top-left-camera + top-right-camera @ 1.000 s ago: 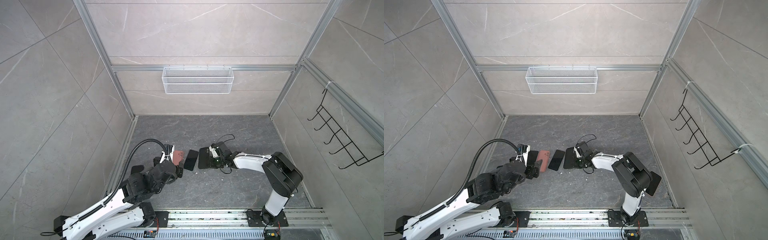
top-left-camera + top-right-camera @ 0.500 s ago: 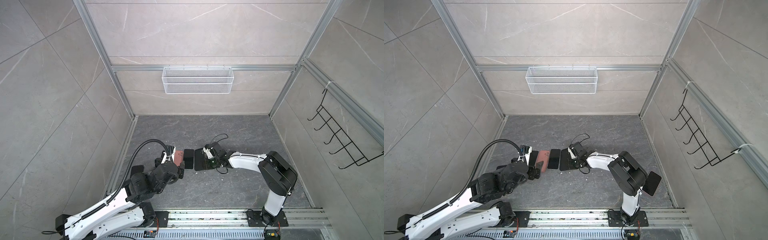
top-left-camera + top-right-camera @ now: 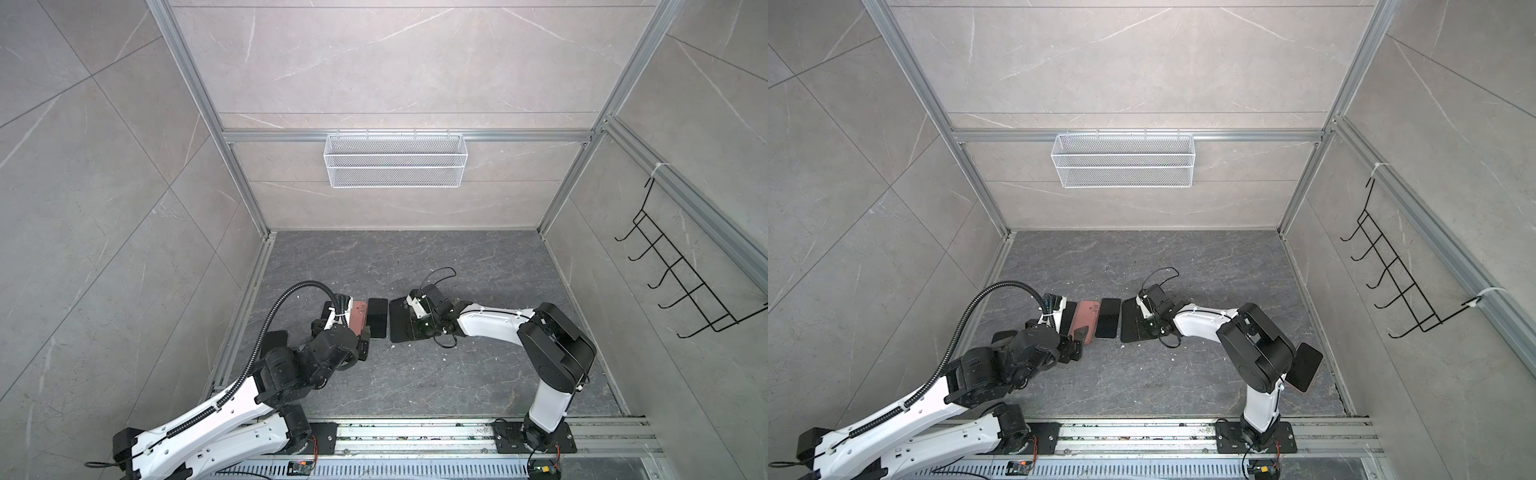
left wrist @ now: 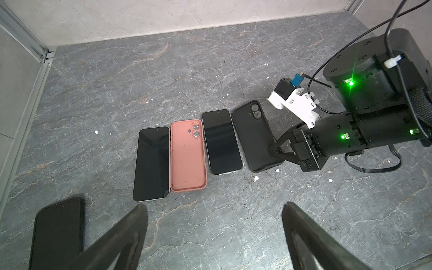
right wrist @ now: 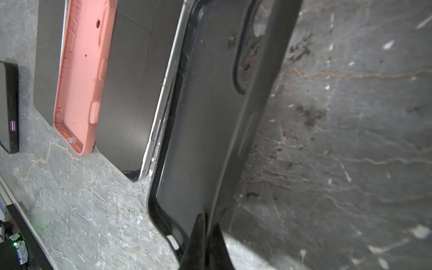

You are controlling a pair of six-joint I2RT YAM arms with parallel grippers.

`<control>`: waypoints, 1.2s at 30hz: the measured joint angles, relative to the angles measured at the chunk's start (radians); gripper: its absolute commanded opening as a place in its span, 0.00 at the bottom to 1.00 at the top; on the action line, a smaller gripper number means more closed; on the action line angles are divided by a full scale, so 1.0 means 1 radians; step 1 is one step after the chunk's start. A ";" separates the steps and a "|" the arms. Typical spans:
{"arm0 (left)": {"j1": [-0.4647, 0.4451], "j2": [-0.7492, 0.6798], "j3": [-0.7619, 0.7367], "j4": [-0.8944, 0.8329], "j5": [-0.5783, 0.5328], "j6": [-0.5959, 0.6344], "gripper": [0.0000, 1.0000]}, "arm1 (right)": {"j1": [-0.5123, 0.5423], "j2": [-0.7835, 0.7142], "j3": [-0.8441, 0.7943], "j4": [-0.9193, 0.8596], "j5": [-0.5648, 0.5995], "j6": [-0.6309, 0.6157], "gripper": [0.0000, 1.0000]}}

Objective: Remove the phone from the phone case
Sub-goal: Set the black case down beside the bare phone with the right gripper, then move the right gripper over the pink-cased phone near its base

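Two arms on black base plates (image 3: 507, 442), bolted to a slotted aluminium rail (image 3: 415, 432).

Left arm (image 3: 216, 415): white shells nearest the rail, black rounded joint housings farther from it. Black corrugated hose (image 3: 266, 328) alongside. Left hand (image 4: 214, 208): dark, matte, slim tapering fingers (image 4: 131, 224).

Right arm (image 3: 494, 322): white column above the rail, bulky black elbow (image 3: 557, 353), white forearm, black cylindrical wrist (image 4: 364, 77) with green lights (image 4: 350, 82). White camera bracket (image 4: 297, 102) with blue plug (image 4: 297, 80), thin black cable (image 4: 374, 170), white zip tie (image 4: 392, 62). Right hand (image 4: 277, 148): black, narrowing to a point.
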 measured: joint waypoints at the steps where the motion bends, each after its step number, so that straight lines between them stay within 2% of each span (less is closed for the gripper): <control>1: 0.000 0.000 -0.005 0.003 0.005 -0.003 0.91 | 0.000 0.003 0.000 0.003 -0.006 0.000 0.00; 20: 0.000 0.036 -0.043 0.085 0.049 -0.026 0.92 | 0.054 0.132 0.134 0.006 -0.039 0.008 0.00; 22: 0.000 0.036 -0.051 0.092 0.050 -0.028 0.92 | 0.061 0.140 0.146 0.005 -0.039 0.009 0.13; 24: 0.000 0.037 -0.057 0.099 0.054 -0.033 0.92 | 0.065 0.143 0.152 0.001 -0.039 0.018 0.36; 26: 0.000 0.039 -0.062 0.107 0.064 -0.037 0.92 | 0.068 0.142 0.158 0.008 -0.050 0.025 0.51; 27: 0.000 0.041 -0.065 0.109 0.068 -0.038 0.92 | 0.072 0.139 0.159 0.012 -0.053 0.036 0.62; 30: 0.000 0.045 -0.071 0.112 0.076 -0.043 0.92 | 0.082 0.106 0.145 -0.003 -0.025 0.050 0.76; 36: 0.000 0.053 -0.089 0.147 0.087 -0.057 0.93 | 0.069 -0.038 0.064 -0.138 0.121 0.060 0.95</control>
